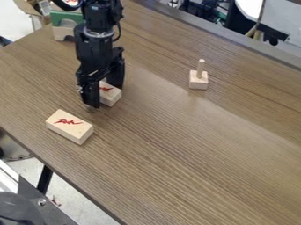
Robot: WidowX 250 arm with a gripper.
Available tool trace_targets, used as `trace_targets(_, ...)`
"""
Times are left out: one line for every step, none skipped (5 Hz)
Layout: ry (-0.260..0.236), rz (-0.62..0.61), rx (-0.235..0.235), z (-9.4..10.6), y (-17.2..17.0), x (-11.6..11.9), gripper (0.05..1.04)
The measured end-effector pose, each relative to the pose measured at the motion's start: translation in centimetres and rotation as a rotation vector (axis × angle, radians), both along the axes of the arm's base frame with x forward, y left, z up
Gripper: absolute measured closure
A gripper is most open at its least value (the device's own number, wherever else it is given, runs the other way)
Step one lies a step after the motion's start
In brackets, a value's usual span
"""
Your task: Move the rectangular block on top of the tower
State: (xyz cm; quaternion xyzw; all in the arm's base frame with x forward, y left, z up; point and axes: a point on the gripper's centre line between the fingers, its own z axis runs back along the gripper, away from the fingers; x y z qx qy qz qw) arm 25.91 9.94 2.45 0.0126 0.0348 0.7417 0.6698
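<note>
- Step in hand, judged: pick-up stage, at or near the grasp, with the gripper (pixel 106 96) low over the far block (pixel 111 98).
- State of grip: cannot tell whether clamped on the far block or merely set around it.
- Position of far block: flat on the table (pixel 176 154), directly below the arm (pixel 97 50), partly covered by the gripper.
- Position of near block (pixel 69 123): flat on the table, apart from the gripper, toward the lower left.
- Likely destination: stack of green and pale blocks at the upper left. Stacked tower in sight beside the arm; choice of target and of rectangular block uncertain.
- Next move, if far block intended: confirm a firm hold on both sides, then lift straight up before any sideways travel.
- Next move, if near block intended: release, rise above block height, then shift toward the lower left.
- Edges: near block closest to the left table edge; avoid pushing outward. Far table edge beyond the peg; avoid overreach.
- Room for moving: wide stretch of tabletop between far block and peg, more toward the lower right. Green-and-pale tower (pixel 63 27) close beside the arm at upper left; limit swing that way.
- Hazard, judged: peg easily tipped by a low approach; cross above peg height.
</note>
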Motion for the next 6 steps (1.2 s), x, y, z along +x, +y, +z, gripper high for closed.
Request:
trace_targets(-0.008, 0.036, -0.038, -0.4, 0.8, 1.1, 0.399)
trace_targets(-0.025, 0.048, -0.042, -0.3, 1.2, 1.5, 0.532)
trace_targets(-0.033, 0.047, -0.044, -0.3, 1.1, 1.5, 0.532)
trace_targets(-0.02, 0.05, -0.073, 0.0, 0.7, 1.4, 0.532)
trace_targets(-0.047, 0.056, -0.105, 2.3, 0.4, 2.3, 0.532)
trace_targets(-0.089, 0.068, -0.123, 4.2, 0.6, 3.7, 0.533)
